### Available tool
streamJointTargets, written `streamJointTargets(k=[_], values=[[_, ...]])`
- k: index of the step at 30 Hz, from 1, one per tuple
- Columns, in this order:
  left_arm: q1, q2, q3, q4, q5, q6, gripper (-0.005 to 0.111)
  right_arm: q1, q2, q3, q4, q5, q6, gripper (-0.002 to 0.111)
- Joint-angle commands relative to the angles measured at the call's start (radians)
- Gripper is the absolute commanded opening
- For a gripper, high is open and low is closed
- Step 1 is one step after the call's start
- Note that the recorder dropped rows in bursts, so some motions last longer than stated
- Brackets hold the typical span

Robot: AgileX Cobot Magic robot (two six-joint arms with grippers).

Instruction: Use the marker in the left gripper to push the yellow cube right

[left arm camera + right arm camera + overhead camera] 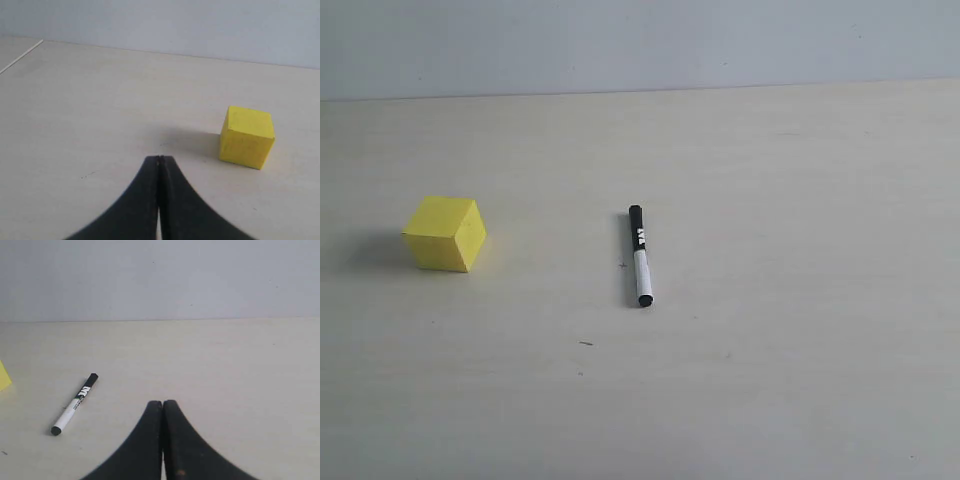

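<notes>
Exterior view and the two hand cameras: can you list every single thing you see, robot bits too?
yellow cube: one, bright yellow, on the table at the left of the exterior view.
marker: one, white with black cap, lying flat mid-table, right of the cube, not held.
table: one, pale cream, under everything.
wall: one, grey-blue, behind the table.
left gripper: one, black, shut and empty, cube ahead of it.
right gripper: one, black, shut and empty, marker ahead of it.

A: Where's the marker rel. to the cube?
B: Right of it, well apart. Both lie on the table.
A: Orientation?
B: Runs front-to-back. Far end approx. level w/ cube's back; near end further fwd than cube.
</notes>
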Motion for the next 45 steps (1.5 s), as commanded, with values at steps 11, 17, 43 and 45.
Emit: streamJointTargets(k=[11, 17, 43, 45], values=[[0.003, -0.007, 0.003, -0.106, -0.302, -0.145, 0.001, 0.001, -0.005, 0.004, -0.001, -0.007, -0.003, 0.0], [0.003, -0.007, 0.003, -0.168, -0.543, -0.502, 0.001, 0.001, -0.005, 0.004, -0.001, -0.007, -0.003, 0.0], [-0.534, 1.481, -0.924, 0.673, 0.282, -0.739, 0.0, 0.001, -0.005, 0.004, -0.001, -0.007, -0.003, 0.0], [-0.618, 1.612, -1.074, 0.404, 0.463, -0.526, 0.0, 0.001, -0.005, 0.004, -0.001, -0.007, -0.003, 0.0]])
